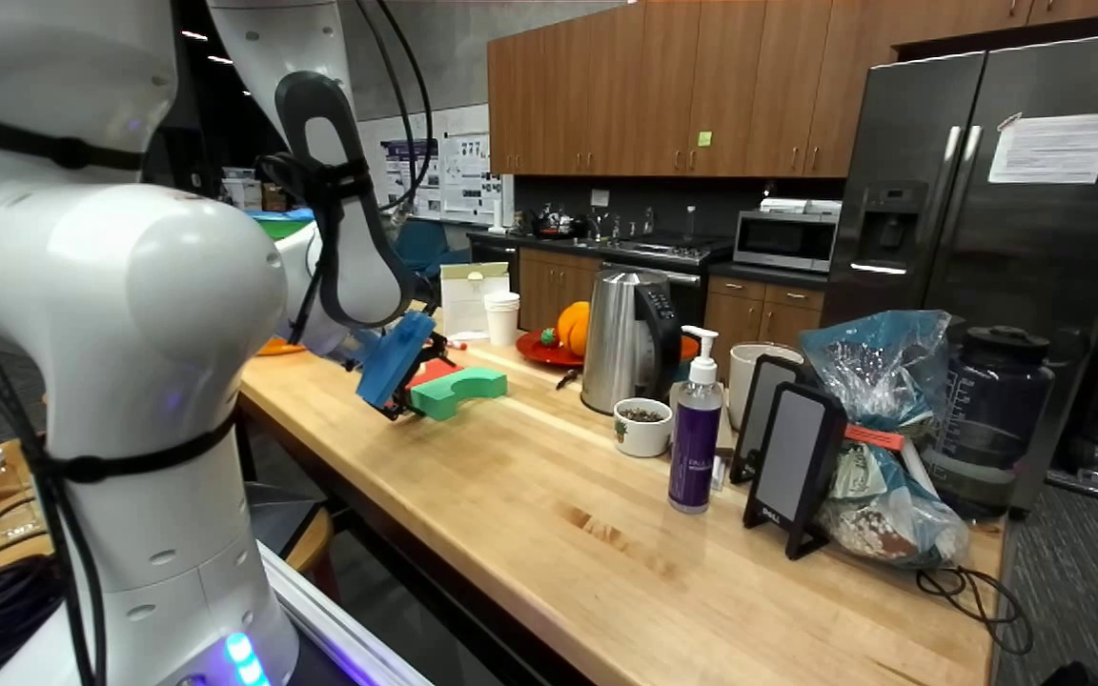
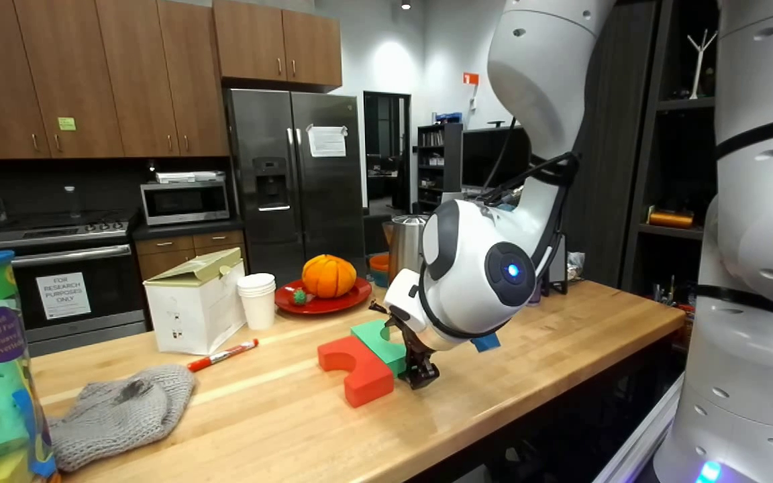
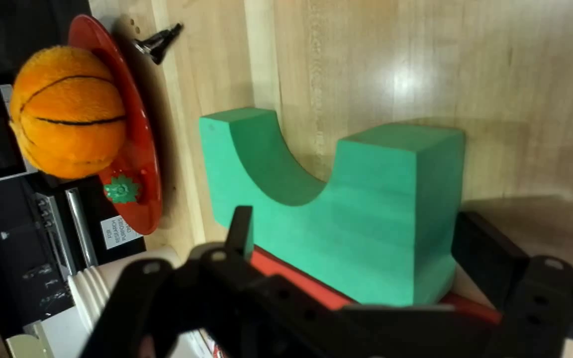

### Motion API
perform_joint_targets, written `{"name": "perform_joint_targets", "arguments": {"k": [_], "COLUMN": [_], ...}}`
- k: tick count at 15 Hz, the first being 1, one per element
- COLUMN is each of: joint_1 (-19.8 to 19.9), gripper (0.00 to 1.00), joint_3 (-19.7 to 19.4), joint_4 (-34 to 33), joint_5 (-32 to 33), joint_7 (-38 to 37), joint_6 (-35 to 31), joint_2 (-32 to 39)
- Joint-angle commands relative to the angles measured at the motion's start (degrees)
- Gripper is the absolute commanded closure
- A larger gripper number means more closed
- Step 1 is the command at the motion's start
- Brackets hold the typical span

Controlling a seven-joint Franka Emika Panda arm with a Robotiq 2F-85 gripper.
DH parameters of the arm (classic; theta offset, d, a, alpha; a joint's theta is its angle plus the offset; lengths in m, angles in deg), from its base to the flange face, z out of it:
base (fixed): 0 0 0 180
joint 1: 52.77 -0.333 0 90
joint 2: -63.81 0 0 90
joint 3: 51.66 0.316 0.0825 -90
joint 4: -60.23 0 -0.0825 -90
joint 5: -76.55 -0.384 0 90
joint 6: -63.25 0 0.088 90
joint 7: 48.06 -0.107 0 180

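My gripper (image 3: 353, 228) is open in the wrist view, its black fingers spread wide. A green block (image 3: 381, 223) with a half-round notch lies between and beyond them. The right fingertip is close against the block's end face; whether it touches, I cannot tell. The left fingertip overlaps the block's near face. Beside the green block, a red notched block (image 2: 359, 372) rests on the wooden table (image 2: 279, 416); the gripper hides most of it in the wrist view. In an exterior view the tilted gripper (image 2: 420, 376) stands low at the green block's end.
A red plate (image 2: 319, 305) carries an orange plush pumpkin (image 2: 329, 276). Around it are stacked paper cups (image 2: 257, 302), a white box (image 2: 195, 308), and a steel kettle (image 1: 618, 343). A red marker (image 2: 223, 355), grey knit cloth (image 2: 125, 409) and pump bottle (image 1: 695, 438) also occupy the table.
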Motion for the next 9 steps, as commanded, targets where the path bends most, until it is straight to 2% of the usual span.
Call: {"name": "perform_joint_targets", "arguments": {"k": [1, 9], "joint_1": [0.96, 1.32], "gripper": [0.0, 0.0], "joint_3": [1.42, 2.29], "joint_4": [-0.47, -1.56], "joint_5": [1.36, 1.0], "joint_7": [-0.69, -0.22], "joint_6": [5.28, 10.3], "joint_2": [2.05, 3.66]}}
